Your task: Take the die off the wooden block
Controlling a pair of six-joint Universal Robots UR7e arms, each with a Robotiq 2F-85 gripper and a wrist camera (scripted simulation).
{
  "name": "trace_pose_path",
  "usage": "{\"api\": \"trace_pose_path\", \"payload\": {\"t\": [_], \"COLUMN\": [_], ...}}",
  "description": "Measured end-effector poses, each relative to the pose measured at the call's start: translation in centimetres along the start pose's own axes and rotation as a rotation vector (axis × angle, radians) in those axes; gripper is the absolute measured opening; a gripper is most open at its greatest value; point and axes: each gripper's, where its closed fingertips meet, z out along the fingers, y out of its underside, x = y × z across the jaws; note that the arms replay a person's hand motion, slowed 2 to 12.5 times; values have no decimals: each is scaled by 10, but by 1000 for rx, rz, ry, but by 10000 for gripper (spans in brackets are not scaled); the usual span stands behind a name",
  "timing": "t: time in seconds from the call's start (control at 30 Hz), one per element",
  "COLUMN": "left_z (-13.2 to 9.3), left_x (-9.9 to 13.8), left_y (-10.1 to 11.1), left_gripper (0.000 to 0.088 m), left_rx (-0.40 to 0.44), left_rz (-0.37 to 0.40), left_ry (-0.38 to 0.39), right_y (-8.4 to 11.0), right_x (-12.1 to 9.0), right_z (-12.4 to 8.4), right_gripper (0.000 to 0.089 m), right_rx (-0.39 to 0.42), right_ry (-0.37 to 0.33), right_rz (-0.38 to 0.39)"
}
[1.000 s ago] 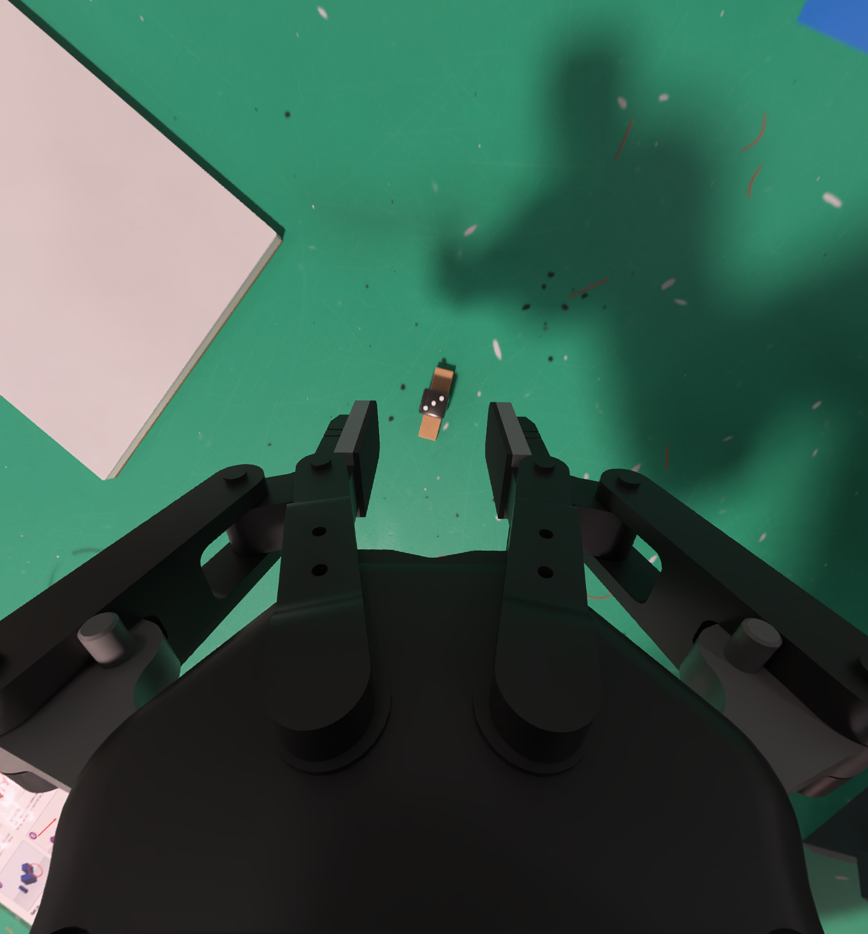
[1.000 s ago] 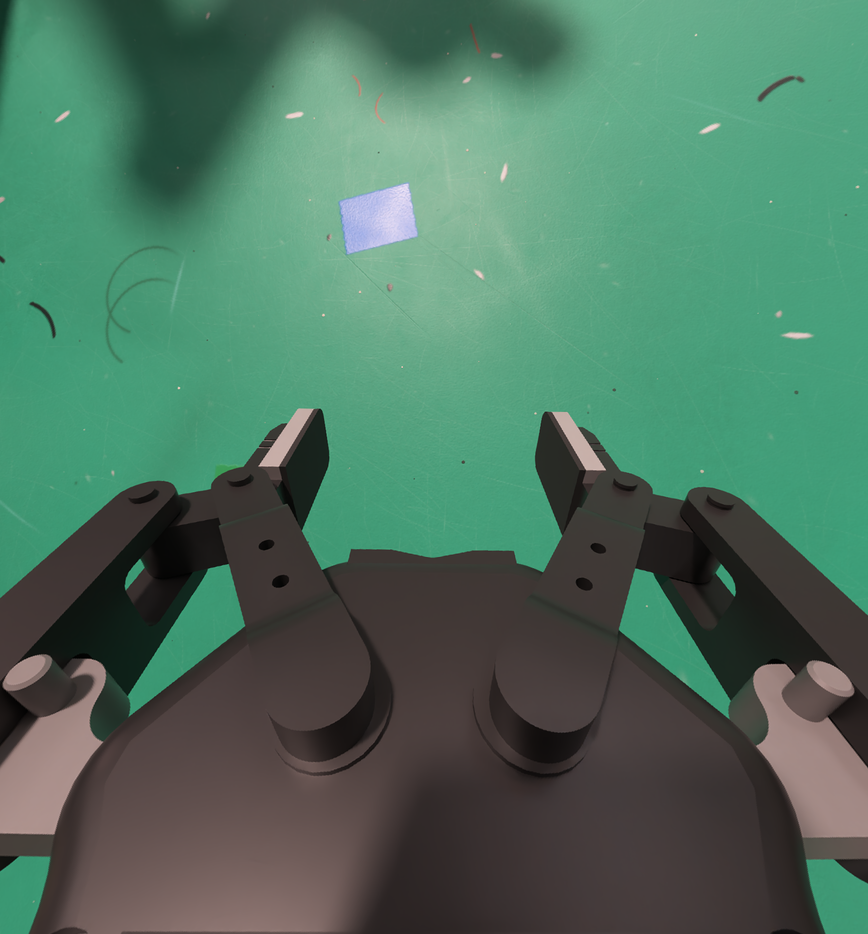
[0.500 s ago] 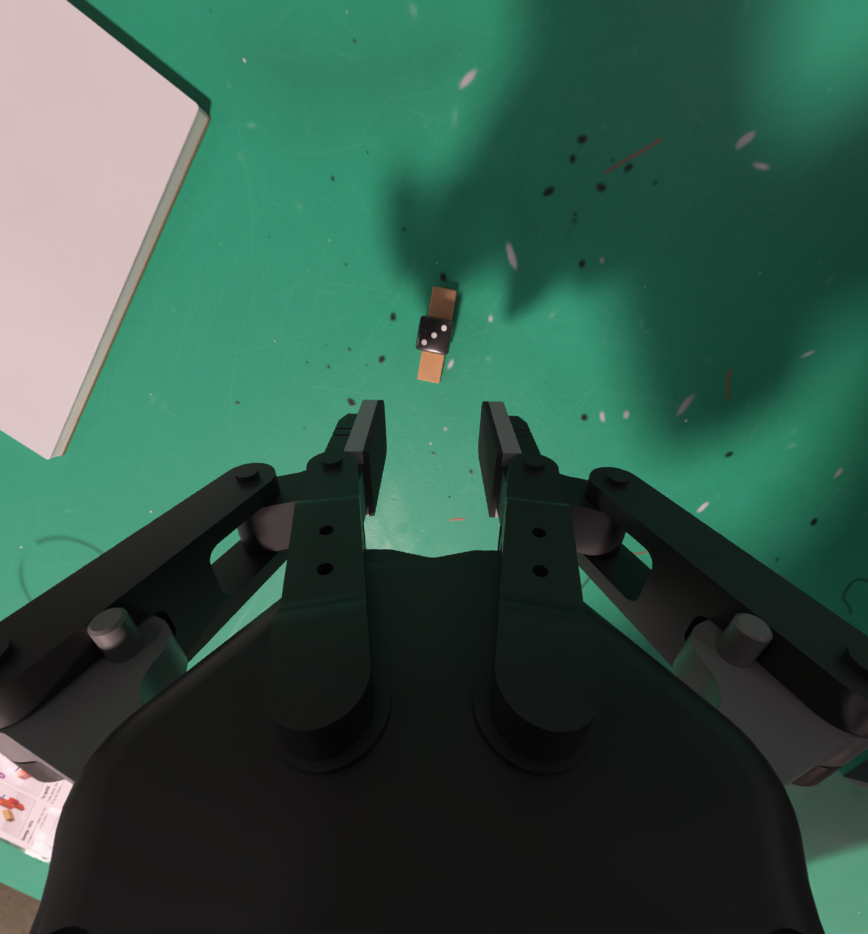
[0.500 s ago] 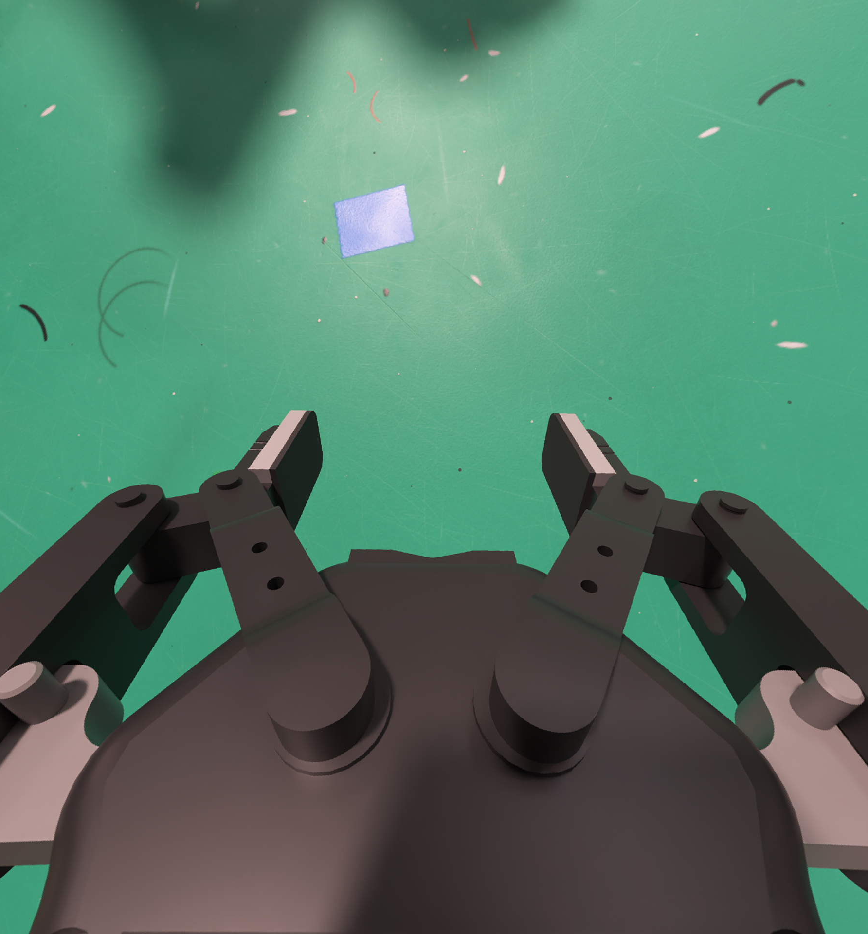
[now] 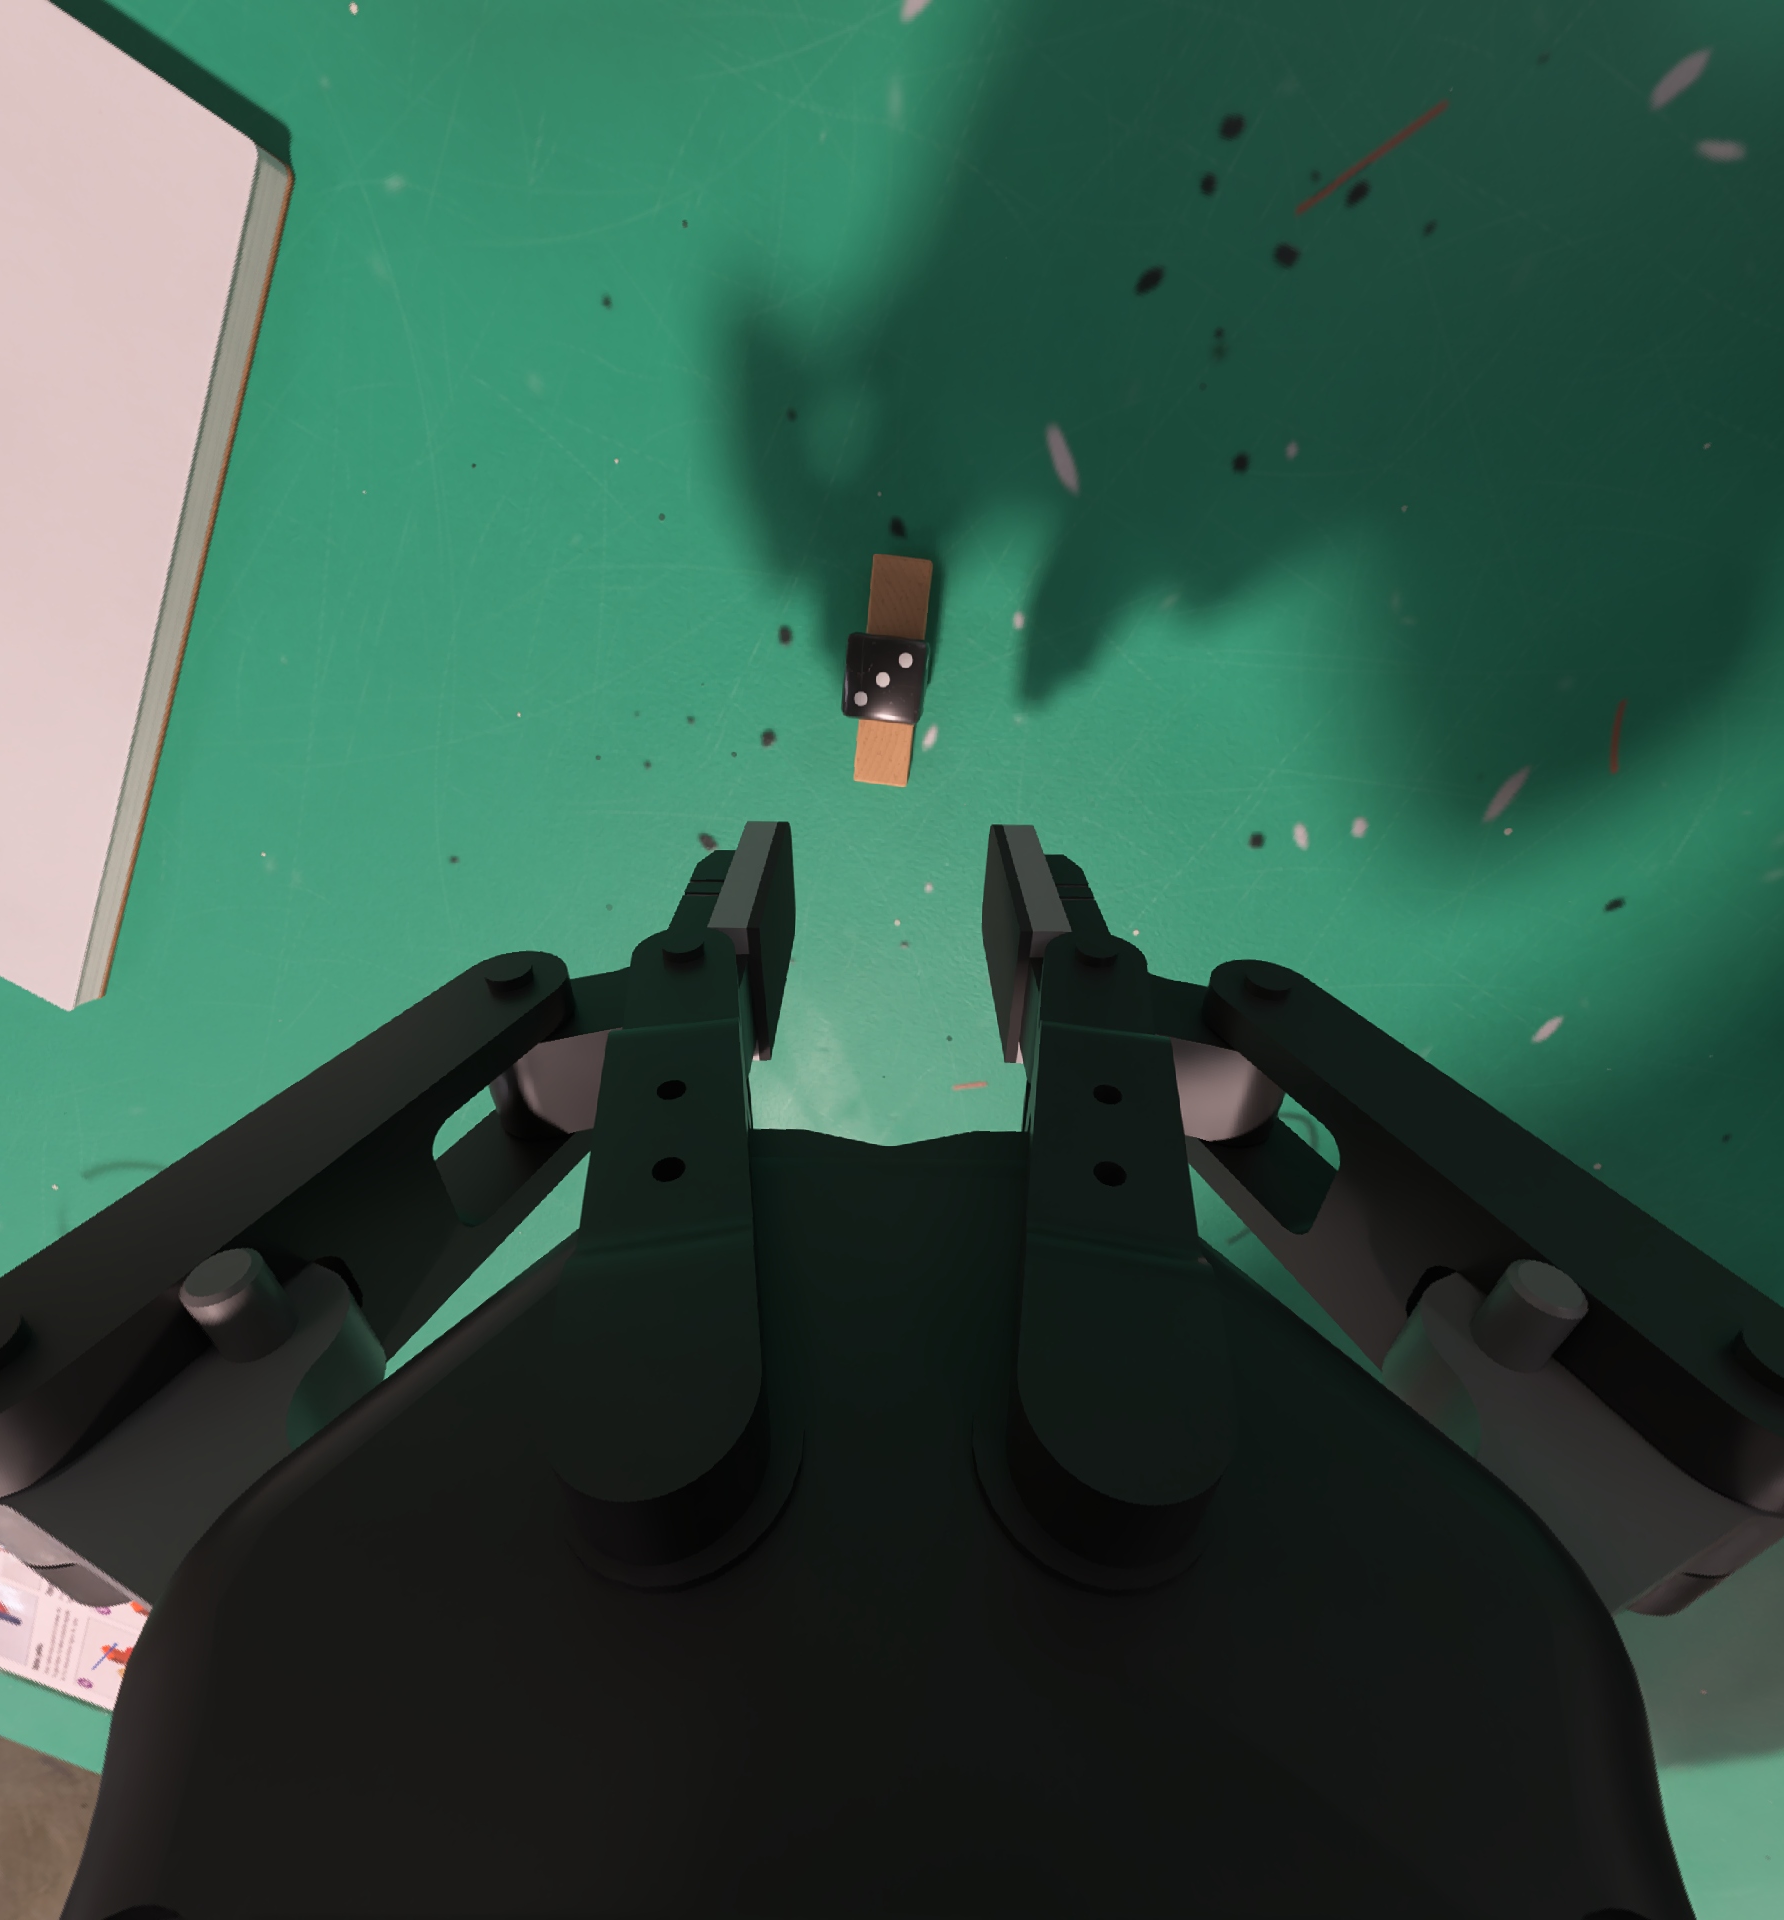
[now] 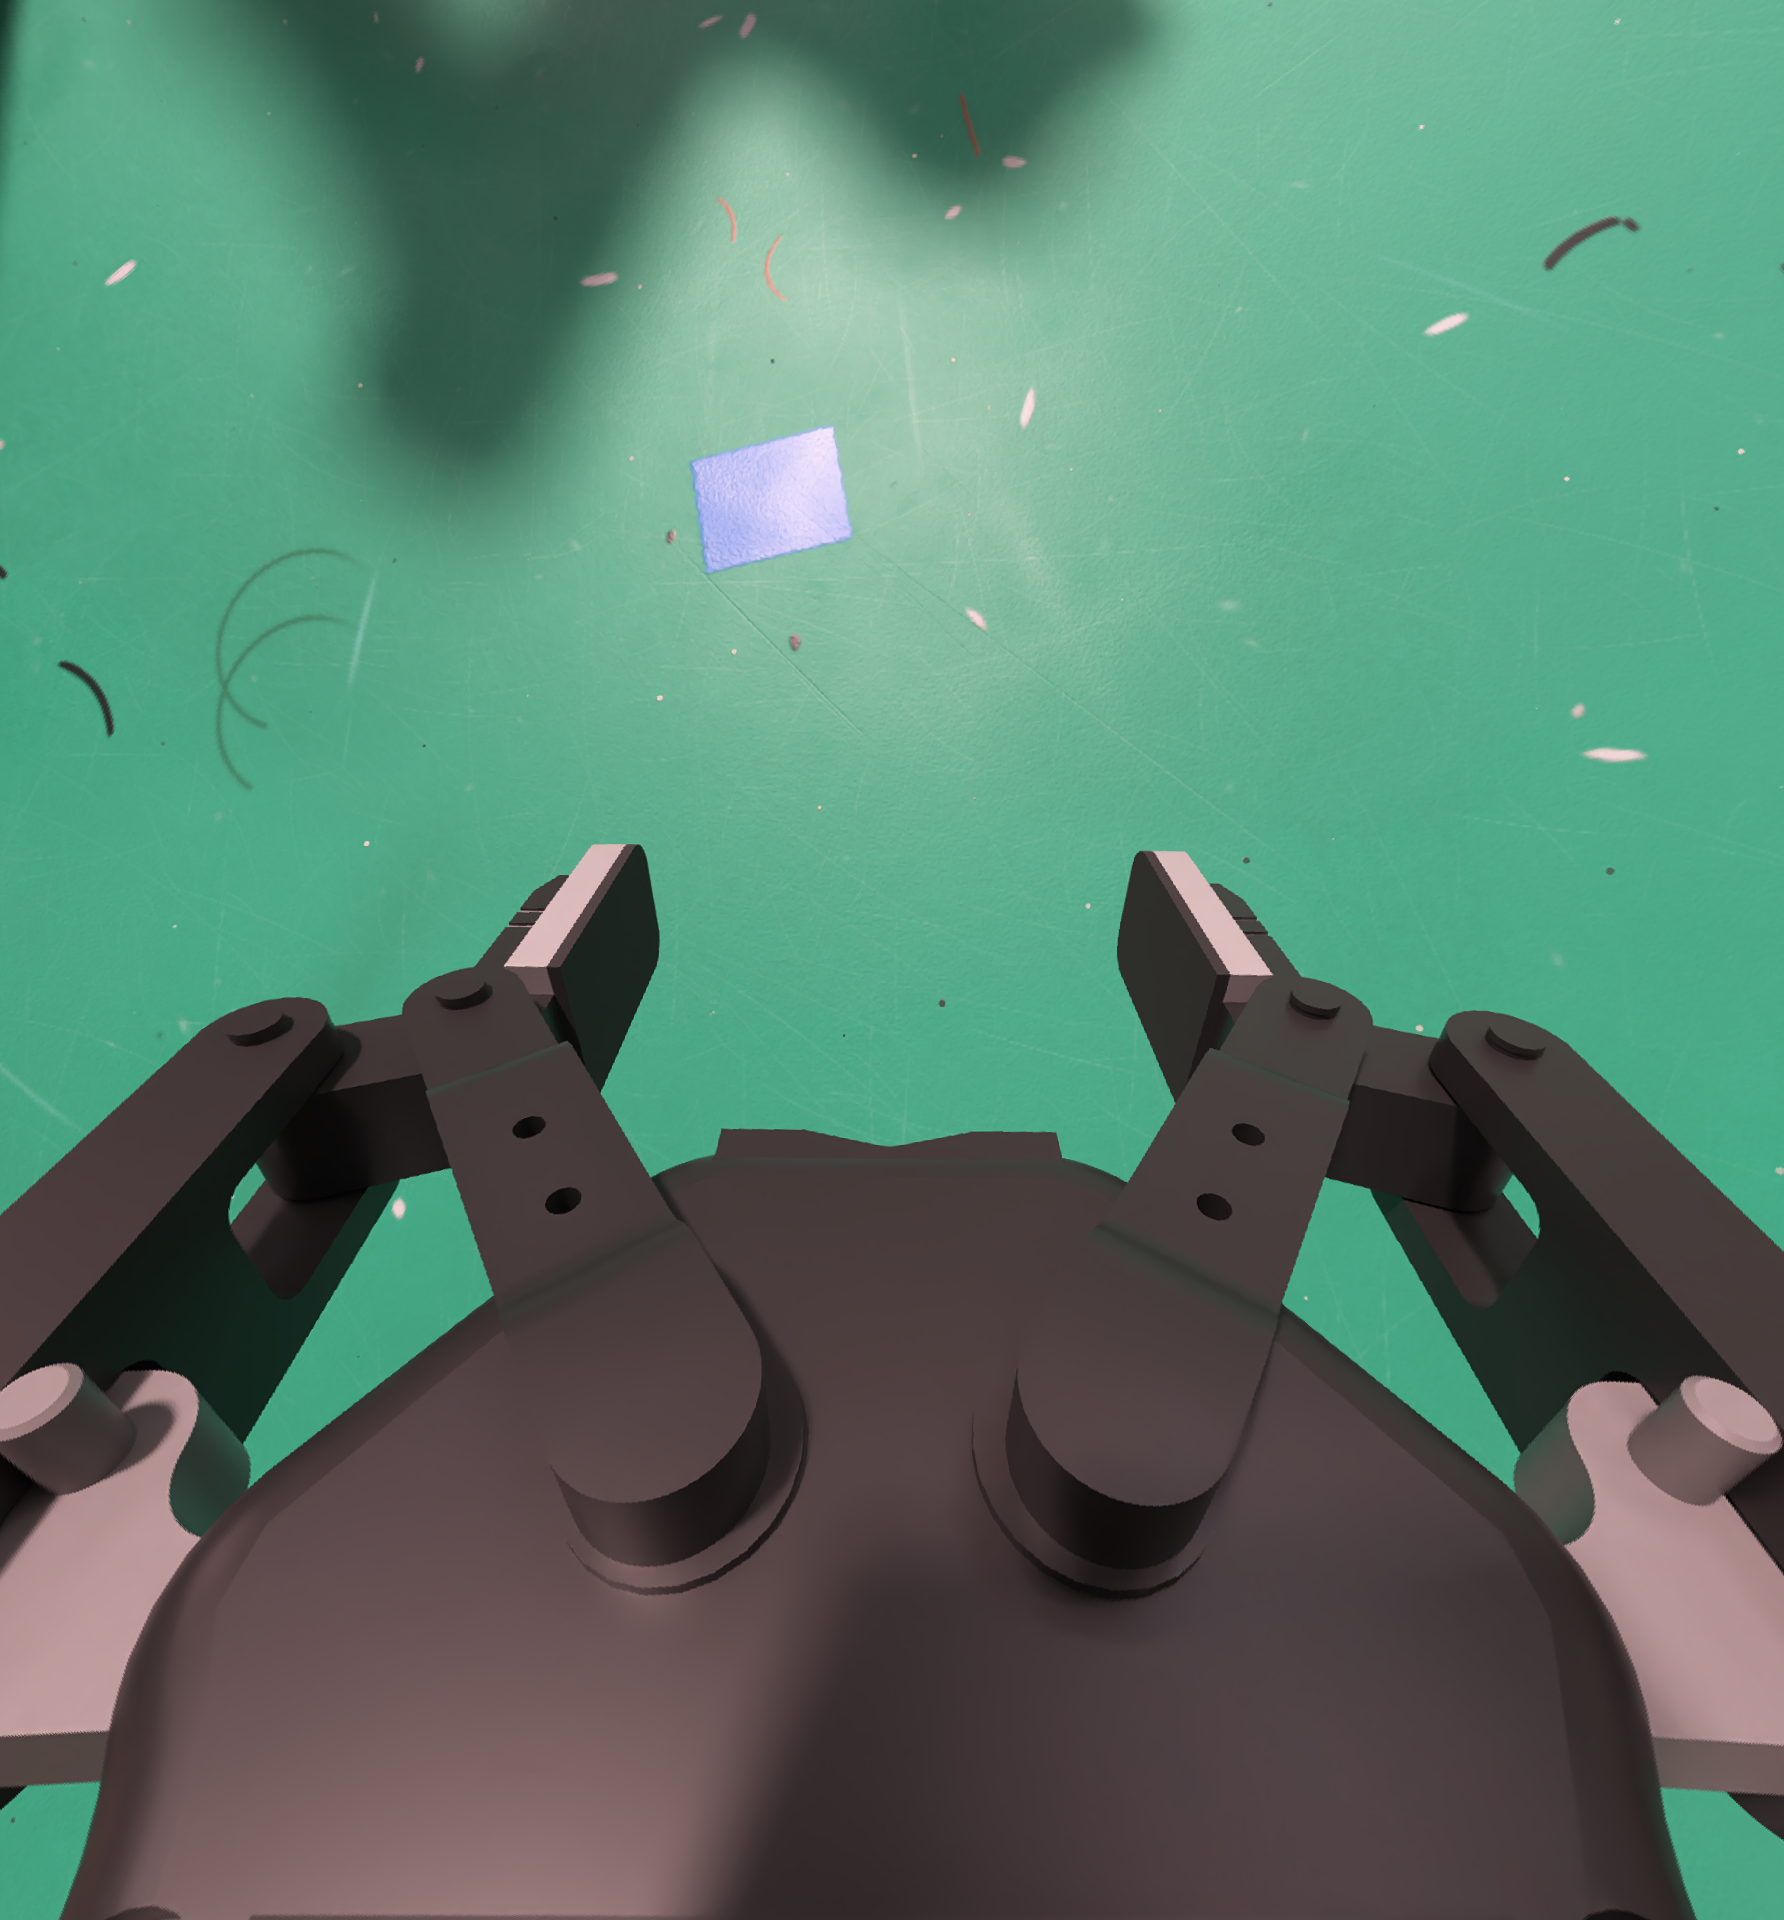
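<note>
A small black die (image 5: 885, 678) with white pips sits on the middle of a narrow wooden block (image 5: 899, 593) that lies flat on the green mat. In the left wrist view they are just ahead of my left gripper (image 5: 889, 862), which hovers above the mat, partly open and empty, its fingers in line with the block. My right gripper (image 6: 888, 883) is wide open and empty over bare mat. The die and block do not show in the right wrist view.
A large pale flat board (image 5: 67, 468) lies at the left of the left wrist view. A printed sheet (image 5: 26, 1642) lies at the lower left by the mat's edge. A small blue square patch (image 6: 769, 499) lies ahead of the right gripper.
My left gripper has moved toward the die and block, which look larger and farther up the view. Its fingers have come slightly closer together. The right gripper has opened a little wider and barely moved.
</note>
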Motion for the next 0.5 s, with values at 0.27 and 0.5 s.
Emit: {"api": "trace_pose_path", "payload": {"t": [0.27,0.5], "left_z": [11,19], "left_x": [-3,-7], "left_y": [-6,-10], "left_gripper": [333,330], "left_rx": [-7,-23], "left_rz": [32,45], "left_ry": [-3,-1], "right_y": [-5,-9], "right_x": [1,1], "right_z": [1,3], "right_gripper": [778,779], "right_rx": [-3,-1], "right_ry": [2,0], "right_rz": [-5,-12]}}
